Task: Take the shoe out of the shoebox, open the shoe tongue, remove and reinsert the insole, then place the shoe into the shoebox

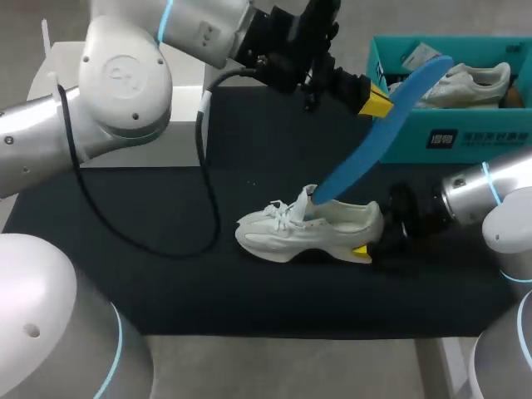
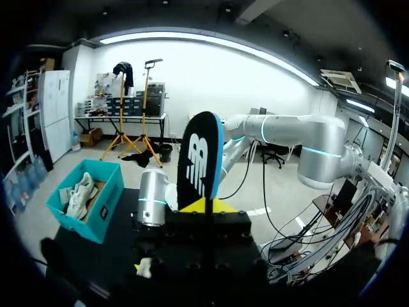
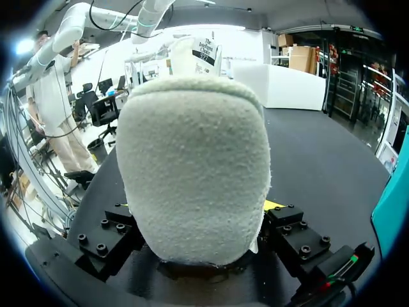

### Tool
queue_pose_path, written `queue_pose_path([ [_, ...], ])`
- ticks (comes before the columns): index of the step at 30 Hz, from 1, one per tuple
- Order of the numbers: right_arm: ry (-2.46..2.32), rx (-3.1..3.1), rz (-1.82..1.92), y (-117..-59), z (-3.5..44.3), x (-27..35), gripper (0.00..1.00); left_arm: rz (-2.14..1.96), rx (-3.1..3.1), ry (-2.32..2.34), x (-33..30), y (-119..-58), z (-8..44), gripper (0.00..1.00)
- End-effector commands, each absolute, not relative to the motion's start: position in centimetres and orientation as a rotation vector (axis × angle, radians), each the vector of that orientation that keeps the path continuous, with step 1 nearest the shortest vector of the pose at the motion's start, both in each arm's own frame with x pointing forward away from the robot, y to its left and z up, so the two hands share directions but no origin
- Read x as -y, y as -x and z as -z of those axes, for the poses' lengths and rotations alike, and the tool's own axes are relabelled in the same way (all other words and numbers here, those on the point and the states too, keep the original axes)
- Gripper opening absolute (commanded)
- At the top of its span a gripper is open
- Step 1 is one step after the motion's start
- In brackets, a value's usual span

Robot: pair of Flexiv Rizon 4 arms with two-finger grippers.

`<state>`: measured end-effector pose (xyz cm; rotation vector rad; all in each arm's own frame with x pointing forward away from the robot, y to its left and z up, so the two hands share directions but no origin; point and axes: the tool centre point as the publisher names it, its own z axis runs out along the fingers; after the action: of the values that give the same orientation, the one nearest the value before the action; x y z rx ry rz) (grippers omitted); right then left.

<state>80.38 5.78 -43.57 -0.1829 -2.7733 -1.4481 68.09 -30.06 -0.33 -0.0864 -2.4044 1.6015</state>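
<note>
Head view shows the left claw (image 1: 376,101) pinching the blue insole (image 1: 366,154) high up, its lower end in the air above the white shoe (image 1: 307,229) on the table (image 1: 125,249). The right claw (image 1: 371,245) clamps the heel. The insole looks light and bendy, so I'd grip lower.

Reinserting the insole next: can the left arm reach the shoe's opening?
Probably yes: the insole in the left gripper is above the shoe opening, and the right gripper holds only the heel.
</note>
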Motion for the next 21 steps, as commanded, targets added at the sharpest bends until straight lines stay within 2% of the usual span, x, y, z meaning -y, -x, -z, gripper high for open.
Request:
queue_pose_path([
  [1, 0.186, 2.777, 1.444, -80.3, 44.0, -6.0, 0.0, -1.767, 1.86, 0.077, 24.4, -65.7, -2.7, 0.0],
  [11, 0.186, 2.777, 1.444, -80.3, 44.0, -6.0, 0.0, -1.849, 1.569, 0.182, 21.4, -59.4, -6.9, 0.0],
  [21, 0.186, 2.777, 1.444, -80.3, 44.0, -6.0, 0.0, -2.122, 1.317, 0.217, 20.5, -57.9, -9.5, 0.0],
])
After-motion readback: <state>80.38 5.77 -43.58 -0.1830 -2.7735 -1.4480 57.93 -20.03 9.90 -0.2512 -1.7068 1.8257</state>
